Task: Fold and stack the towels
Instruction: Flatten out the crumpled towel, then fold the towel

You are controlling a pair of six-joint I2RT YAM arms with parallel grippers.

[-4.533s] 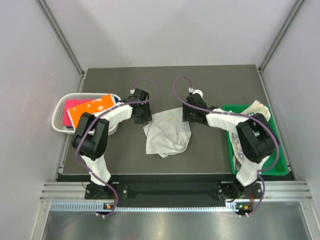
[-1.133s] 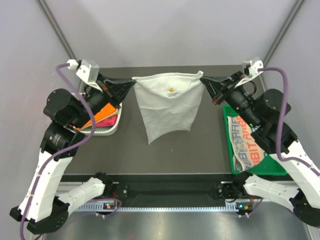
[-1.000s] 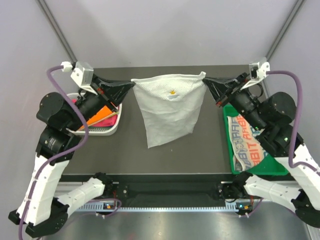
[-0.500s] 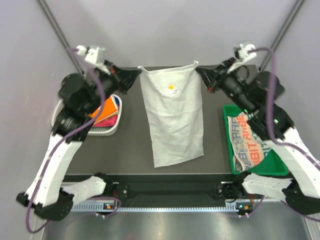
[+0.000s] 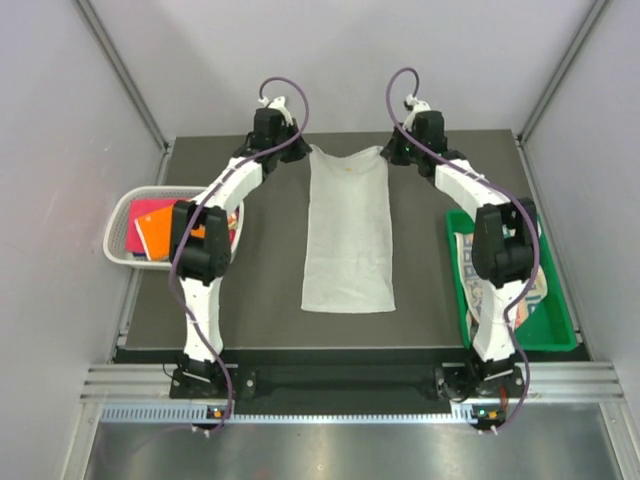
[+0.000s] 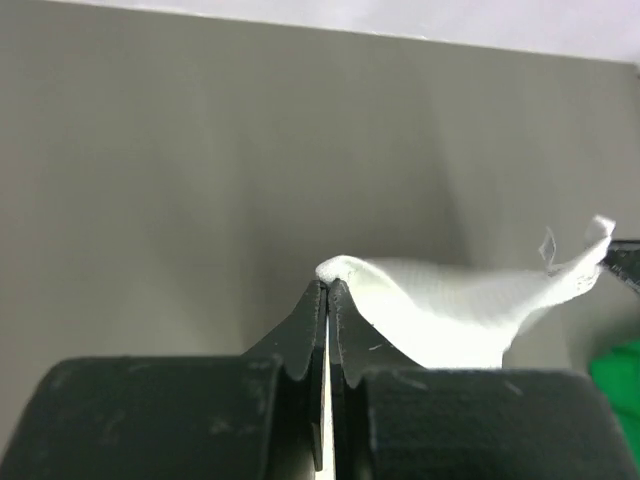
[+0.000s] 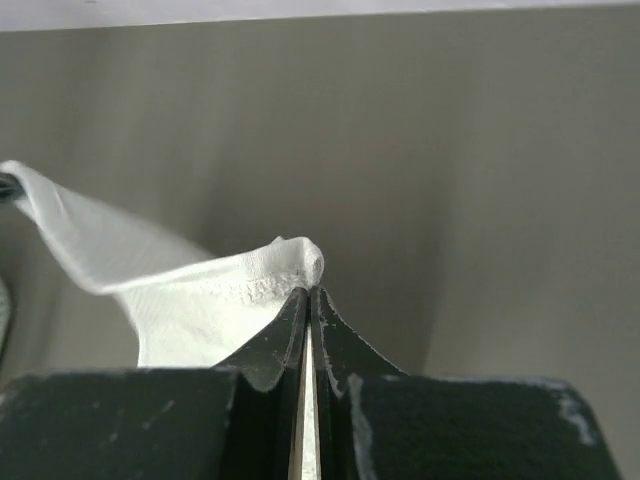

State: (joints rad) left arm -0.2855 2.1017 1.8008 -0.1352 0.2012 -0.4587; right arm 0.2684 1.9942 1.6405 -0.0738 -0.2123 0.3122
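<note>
Nearest to us, the near short edge of the white towel (image 5: 348, 235) lies flat on the dark table (image 5: 260, 300), short of the table's front edge and about midway between the two arm bases. From there the cloth runs straight away from us, so its long axis points near to far, and most of it lies spread on the surface. Level with its middle, well apart on the left, the basket (image 5: 118, 215) holds a pink-red towel (image 5: 150, 212) and an orange towel (image 5: 160, 238). On the right, the green tray (image 5: 560, 335) holds a printed towel (image 5: 464, 258), partly hidden by the right arm. At the far end, both arms reach out to full stretch. The left gripper (image 5: 303, 152) sits on the far left corner and the right gripper (image 5: 392, 153) on the far right corner, so each arm is equally close to its own corner. Both wrist views show the jaws pressed together with only a sliver of gap, and a small peak of white cloth is pinched at the tips, lifted well off the table. Between the two grips the far edge hangs in a shallow span. We judge that the fold turns on this layout. With the cloth trailing back toward the bases, the held corners would travel along the long axis toward the near edge, and they would need to move evenly so the sides line up.
</note>
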